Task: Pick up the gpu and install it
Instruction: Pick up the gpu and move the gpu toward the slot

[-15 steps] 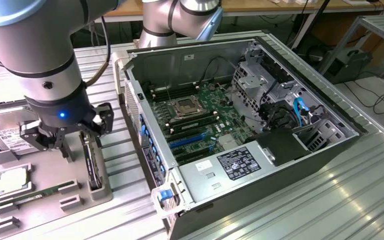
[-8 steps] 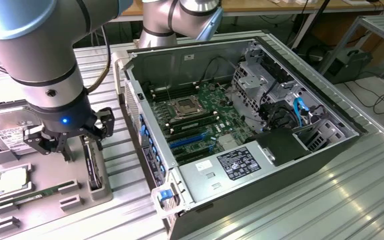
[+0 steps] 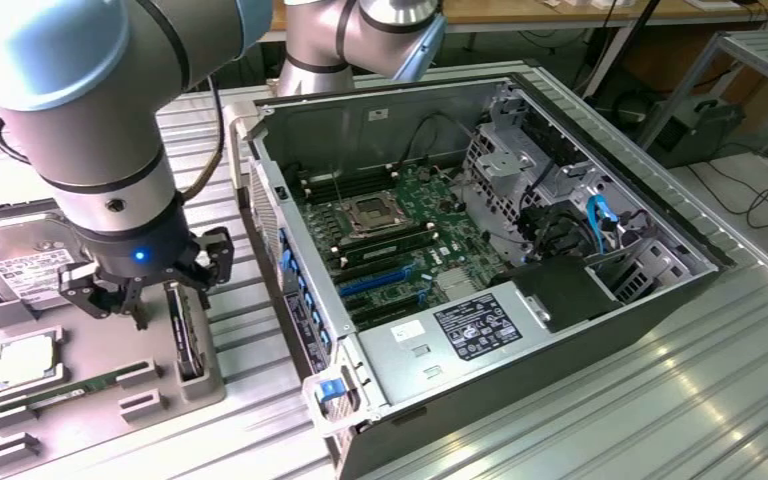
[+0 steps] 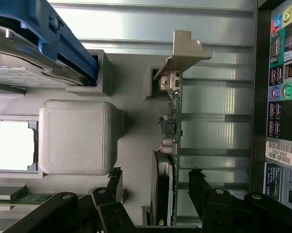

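Exterior view: the arm reaches down over a gray parts tray (image 3: 115, 345) at the exterior view's left, on the ribbed metal table (image 3: 651, 400). Its gripper (image 3: 144, 300) hangs low over the tray, right at the gpu (image 3: 188, 340). The gpu stands on edge in a slot along the side of the tray nearest the open computer case (image 3: 624, 300). Also on the tray are a silver hard drive (image 3: 24, 262), a square processor (image 3: 31, 360) and a green memory stick (image 3: 64, 393). This view takes in the inside of the case: the motherboard (image 3: 411, 240), its blue expansion slots (image 3: 373, 282) and the power supply (image 3: 471, 330). How the fingers sit around the card is hard to read from here.

The wrist view gives that detail. The gripper (image 4: 156, 177) is open, with 1 black finger (image 4: 116, 180) on each side of the gpu (image 4: 171, 126) and a gap between each finger and the card, so nothing is gripped. The card shows as a thin edge, with its pale metal bracket (image 4: 184, 53) at the far end, seated in the tray (image 4: 131, 87). On 1 side of it are a raised gray block (image 4: 75, 137), the processor (image 4: 12, 144) and the hard drive (image 4: 19, 68) under a blue rail (image 4: 63, 34). On the other side are bare table (image 4: 223, 97) and the case's rear port panel (image 4: 282, 73).
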Tool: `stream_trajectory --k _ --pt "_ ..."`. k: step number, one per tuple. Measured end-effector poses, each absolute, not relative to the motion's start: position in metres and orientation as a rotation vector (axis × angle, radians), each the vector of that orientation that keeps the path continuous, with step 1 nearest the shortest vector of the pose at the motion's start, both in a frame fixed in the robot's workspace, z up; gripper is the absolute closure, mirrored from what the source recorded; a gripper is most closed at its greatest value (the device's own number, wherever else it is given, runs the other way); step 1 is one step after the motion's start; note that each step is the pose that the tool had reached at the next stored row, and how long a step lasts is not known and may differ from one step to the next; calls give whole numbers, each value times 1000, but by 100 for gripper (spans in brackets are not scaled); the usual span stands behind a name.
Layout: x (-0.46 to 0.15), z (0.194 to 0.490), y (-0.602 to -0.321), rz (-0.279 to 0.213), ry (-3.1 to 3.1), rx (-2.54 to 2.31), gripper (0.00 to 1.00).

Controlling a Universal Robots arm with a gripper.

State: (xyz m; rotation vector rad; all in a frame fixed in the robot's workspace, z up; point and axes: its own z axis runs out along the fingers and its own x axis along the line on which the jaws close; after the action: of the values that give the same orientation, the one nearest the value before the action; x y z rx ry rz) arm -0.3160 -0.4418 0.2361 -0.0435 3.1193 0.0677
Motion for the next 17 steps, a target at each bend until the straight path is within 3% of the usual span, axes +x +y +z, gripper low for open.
stream_trajectory --k 6,8,10,11,17 --pt "-313 227 -442 62 3119 -24 34" --pt "-313 227 -442 61 3120 -24 42" --pt "-313 225 -442 62 3119 -24 42" --pt "-313 224 -442 62 3119 -24 49" --pt "-313 221 -442 61 3120 -24 50"
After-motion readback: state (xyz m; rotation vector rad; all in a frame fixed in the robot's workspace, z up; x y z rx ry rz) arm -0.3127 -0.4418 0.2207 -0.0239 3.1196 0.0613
